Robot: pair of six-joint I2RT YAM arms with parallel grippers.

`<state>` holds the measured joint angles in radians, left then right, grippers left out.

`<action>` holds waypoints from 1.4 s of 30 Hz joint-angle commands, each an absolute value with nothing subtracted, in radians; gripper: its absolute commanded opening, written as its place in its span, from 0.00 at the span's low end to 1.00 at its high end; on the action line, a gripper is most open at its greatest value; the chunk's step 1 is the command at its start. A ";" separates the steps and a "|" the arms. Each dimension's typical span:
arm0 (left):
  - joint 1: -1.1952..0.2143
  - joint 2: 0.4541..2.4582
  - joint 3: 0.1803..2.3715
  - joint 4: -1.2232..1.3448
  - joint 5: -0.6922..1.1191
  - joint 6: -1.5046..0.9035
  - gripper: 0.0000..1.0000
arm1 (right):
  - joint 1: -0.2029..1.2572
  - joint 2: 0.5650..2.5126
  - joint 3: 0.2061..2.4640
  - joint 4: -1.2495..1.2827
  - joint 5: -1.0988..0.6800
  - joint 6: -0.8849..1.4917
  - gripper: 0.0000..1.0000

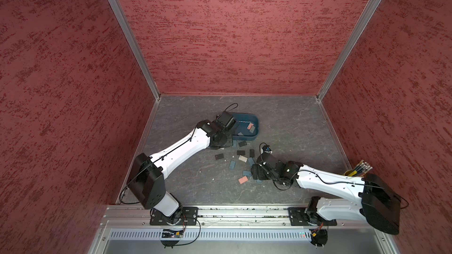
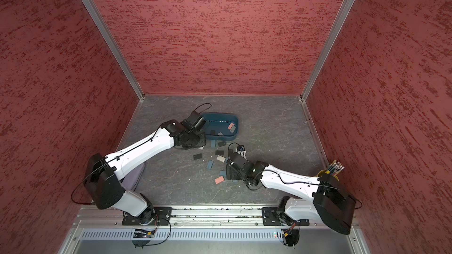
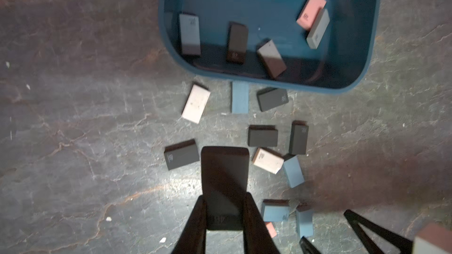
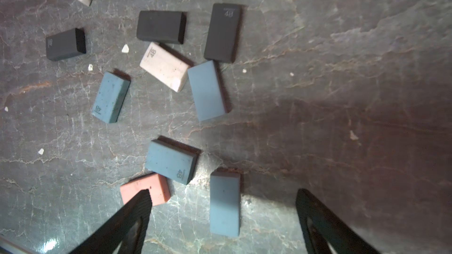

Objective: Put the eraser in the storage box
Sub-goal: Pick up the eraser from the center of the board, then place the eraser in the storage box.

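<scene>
Pinches a black eraser [image 3: 225, 172] in the left gripper [image 3: 225, 206], fingers [image 3: 195, 223] pressed onto its two long sides near one end. Leaves most of the block jutting forward, free of the jaws, presumably for a clean fall on release. Holds it clear of the table [image 3: 73, 142], just near-left of the storage box [image 3: 244, 1] and, by the left wrist view, short of the near wall, not over the opening. Judged as mid-carry: lifted, not yet delivered.

Keeps the right gripper [image 4: 223, 193] spread wide and low, straddling a blue eraser [image 4: 225, 204] flat on the table, with no visible contact on either side. Overlaps a pink eraser [image 4: 156, 186] on the left with one fingertip [image 4: 139, 204]; cannot tell whether touching or merely above. Looks set up for the next pick, jaws across the short width for a firm bite.

Further out, about a dozen loose erasers [image 1: 231, 164], black, blue and white, strewn between the grippers and the box. A few touching, such as a white eraser [image 4: 166, 65] against a blue neighbour. Close packing, so some risk of nudging a neighbour on closing.

Beyond the scatter, toward the far side near mid-table in both top views, the box itself: lidless and low-walled, good for dropping in from above. Five erasers inside already, a pink block [image 3: 310, 10] leaning on a grey block [image 3: 318, 29] at the right end.

Far off at the right edge, a yellow cup [image 1: 348, 172] of pencils [image 1: 364, 167], well apart and of no use here.
</scene>
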<state>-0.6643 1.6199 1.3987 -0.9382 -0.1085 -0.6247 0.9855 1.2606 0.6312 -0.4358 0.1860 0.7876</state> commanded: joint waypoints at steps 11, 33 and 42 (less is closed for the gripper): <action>-0.594 1.906 1.634 -0.974 -0.057 -0.530 0.24 | 1.034 1.277 0.599 -0.436 0.205 0.851 0.80; -0.586 2.093 1.747 -0.982 -0.040 -0.512 0.40 | 1.079 1.366 0.604 -0.426 0.207 0.871 0.57; -0.588 2.104 1.764 -0.982 -0.034 -0.511 0.46 | 1.086 1.380 0.602 -0.416 0.205 0.877 0.52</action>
<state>-0.5938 2.0632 1.7485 -0.9874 -0.0380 -0.5182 1.0760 1.3643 0.6010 -0.4339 0.1905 0.8654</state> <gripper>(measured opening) 0.465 0.525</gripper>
